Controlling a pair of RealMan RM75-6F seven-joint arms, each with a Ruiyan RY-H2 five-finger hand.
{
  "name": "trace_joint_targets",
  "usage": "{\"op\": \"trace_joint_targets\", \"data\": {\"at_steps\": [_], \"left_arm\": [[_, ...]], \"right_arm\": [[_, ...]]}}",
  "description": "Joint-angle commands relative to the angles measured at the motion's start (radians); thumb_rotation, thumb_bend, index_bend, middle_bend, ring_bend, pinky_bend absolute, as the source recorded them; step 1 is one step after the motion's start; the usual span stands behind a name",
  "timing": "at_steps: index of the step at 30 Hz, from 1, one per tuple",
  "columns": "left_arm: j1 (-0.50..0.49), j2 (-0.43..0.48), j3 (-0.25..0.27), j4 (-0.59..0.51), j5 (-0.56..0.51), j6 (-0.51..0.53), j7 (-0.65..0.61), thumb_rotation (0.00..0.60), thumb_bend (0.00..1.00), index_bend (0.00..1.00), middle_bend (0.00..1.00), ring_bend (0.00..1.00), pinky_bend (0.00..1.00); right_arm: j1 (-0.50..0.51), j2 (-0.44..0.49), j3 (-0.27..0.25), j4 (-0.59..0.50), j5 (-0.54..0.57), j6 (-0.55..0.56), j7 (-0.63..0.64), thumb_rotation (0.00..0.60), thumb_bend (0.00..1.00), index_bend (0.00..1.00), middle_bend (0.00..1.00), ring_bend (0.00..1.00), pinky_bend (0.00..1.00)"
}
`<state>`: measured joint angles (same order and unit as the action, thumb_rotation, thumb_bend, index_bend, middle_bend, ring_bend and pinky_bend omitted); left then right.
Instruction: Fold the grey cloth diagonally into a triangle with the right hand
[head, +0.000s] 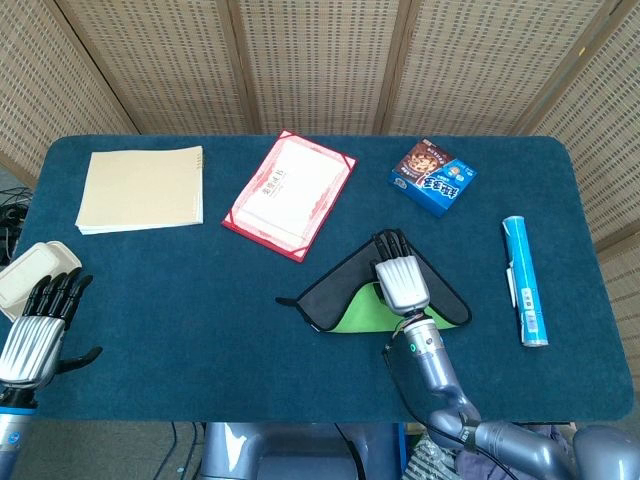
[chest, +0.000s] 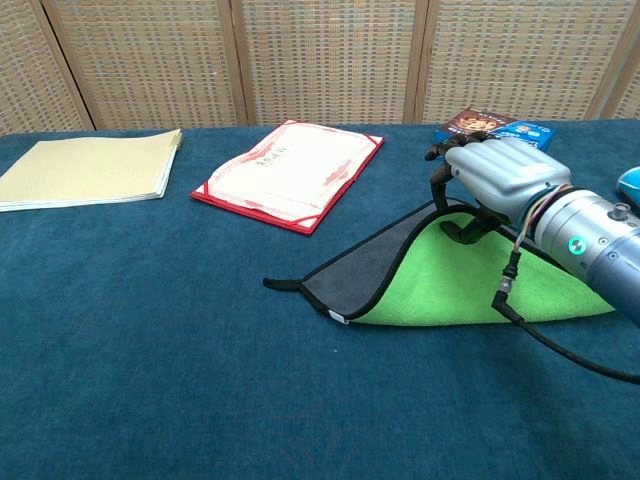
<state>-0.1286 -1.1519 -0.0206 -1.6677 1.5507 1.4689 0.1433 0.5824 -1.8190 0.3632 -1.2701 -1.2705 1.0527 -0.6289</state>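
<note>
1. Table (head: 200, 300): a dark blue top in front of woven screens.
2. Cloth (head: 340, 290): lies right of the table's centre, partly folded. The grey face shows along its left edge and the green underside (chest: 450, 285) is turned up over most of the rest, so the outline is close to a triangle. A small black loop sticks out at its left corner.
3. Right hand (head: 400, 280): sits over the cloth's far corner, palm down, fingers curled around the raised black-trimmed edge; it holds that edge slightly lifted off the cloth below.
4. Left hand (head: 40, 325): at the table's near left edge, fingers apart, holding nothing. It appears in the head view only.
5. Tray (head: 35, 270): a beige lidded tray just beyond the left hand, at the table's left edge.
6. Notebook (head: 140, 188): cream, spiral-bound, at the far left.
7. Certificate (head: 288, 195): a red-bordered sheet, tilted, at the far centre.
8. Box (head: 432, 178): blue snack box beyond the cloth.
9. Tube (head: 524, 280): pale blue, lying lengthwise near the right edge, well apart from the cloth.
</note>
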Motion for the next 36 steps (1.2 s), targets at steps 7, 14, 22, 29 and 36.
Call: {"op": "trace_joint_targets", "data": {"at_steps": [7, 14, 22, 29, 36], "left_arm": [[0.002, 0.002, -0.001, -0.003, 0.004, 0.009, 0.002, 0.6, 0.12, 0.0, 0.0, 0.0, 0.0], [0.001, 0.002, -0.006, -0.001, -0.007, 0.005, -0.004, 0.6, 0.12, 0.0, 0.0, 0.0, 0.0], [-0.004, -0.002, -0.005, 0.003, -0.013, -0.009, -0.003, 0.6, 0.12, 0.0, 0.0, 0.0, 0.0], [-0.005, -0.002, -0.006, 0.002, -0.014, -0.009, -0.001, 0.6, 0.12, 0.0, 0.0, 0.0, 0.0], [-0.006, -0.002, -0.006, 0.0, -0.015, -0.01, -0.001, 0.6, 0.12, 0.0, 0.0, 0.0, 0.0]], "right_arm": [[0.051, -0.024, 0.012, 0.072, 0.042, -0.025, 0.018, 0.6, 0.55, 0.62, 0.14, 0.0, 0.0], [0.093, -0.041, 0.02, 0.135, 0.064, -0.041, 0.023, 0.6, 0.55, 0.62, 0.14, 0.0, 0.0], [0.13, -0.05, 0.04, 0.183, 0.092, -0.043, 0.037, 0.6, 0.55, 0.62, 0.14, 0.0, 0.0], [0.156, -0.049, 0.041, 0.205, 0.106, -0.049, 0.049, 0.6, 0.55, 0.62, 0.14, 0.0, 0.0], [0.183, -0.059, 0.038, 0.238, 0.127, -0.069, 0.056, 0.6, 0.55, 0.62, 0.14, 0.0, 0.0]]}}
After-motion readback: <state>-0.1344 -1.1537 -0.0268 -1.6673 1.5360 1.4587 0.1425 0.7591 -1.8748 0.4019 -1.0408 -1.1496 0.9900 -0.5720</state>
